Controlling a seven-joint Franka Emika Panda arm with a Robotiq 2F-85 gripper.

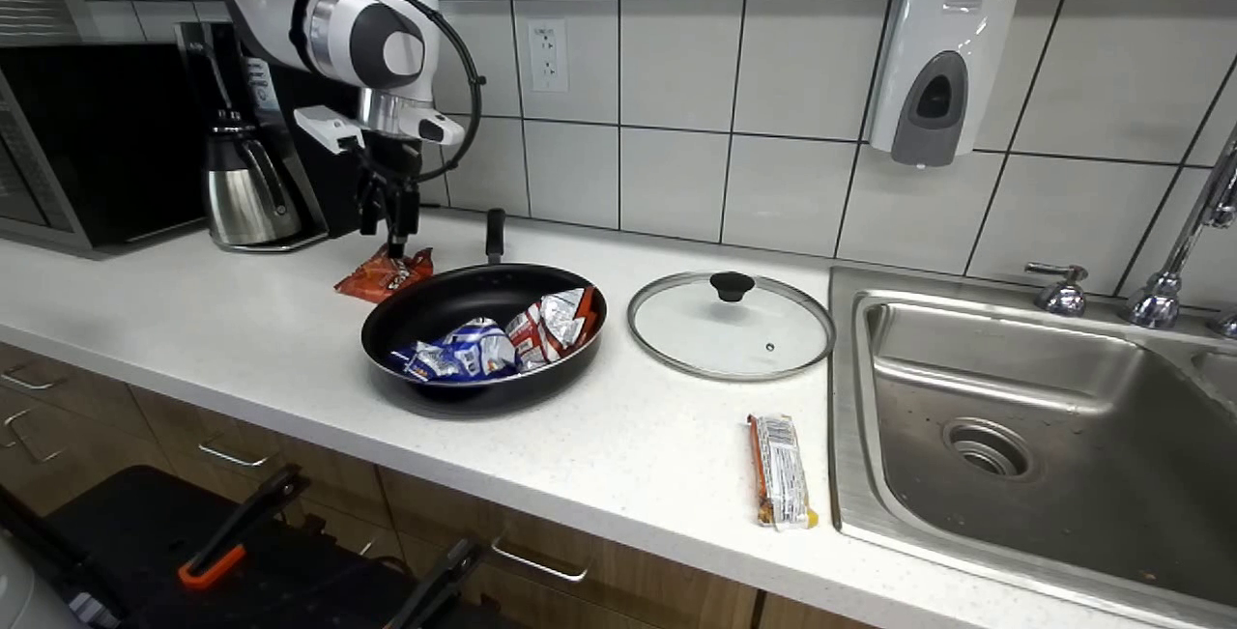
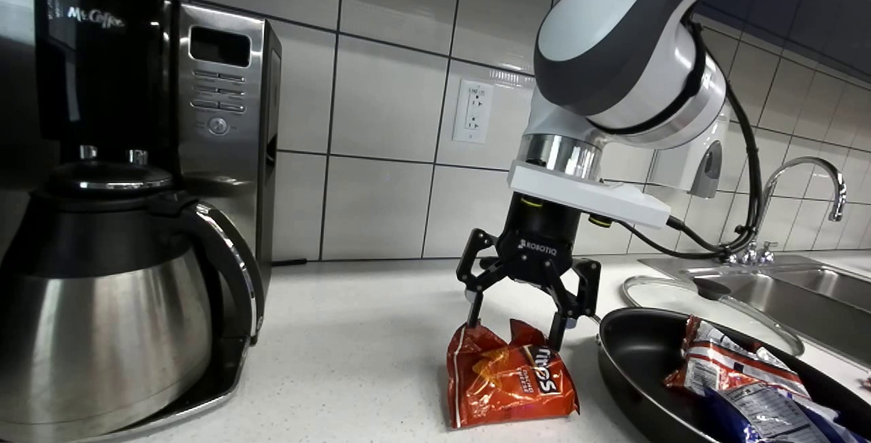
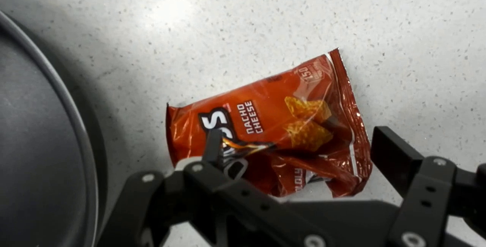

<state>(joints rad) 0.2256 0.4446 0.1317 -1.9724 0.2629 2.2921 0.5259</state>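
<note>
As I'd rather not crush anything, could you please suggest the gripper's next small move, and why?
Probably close the gripper slowly on the nacho bag: its jaws stand open, and in an exterior view the bag's crumpled top shows between the fingertips.

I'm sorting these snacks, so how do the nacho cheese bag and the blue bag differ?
Colour: the nacho cheese bag is orange-red with chips pictured; the blue bag is blue and silver.
Place: the nacho cheese bag lies on the counter, the blue bag inside the pan.
Gripper: the open gripper hangs at the nacho cheese bag, away from the blue bag.
Both are shiny, creased packets.
</note>
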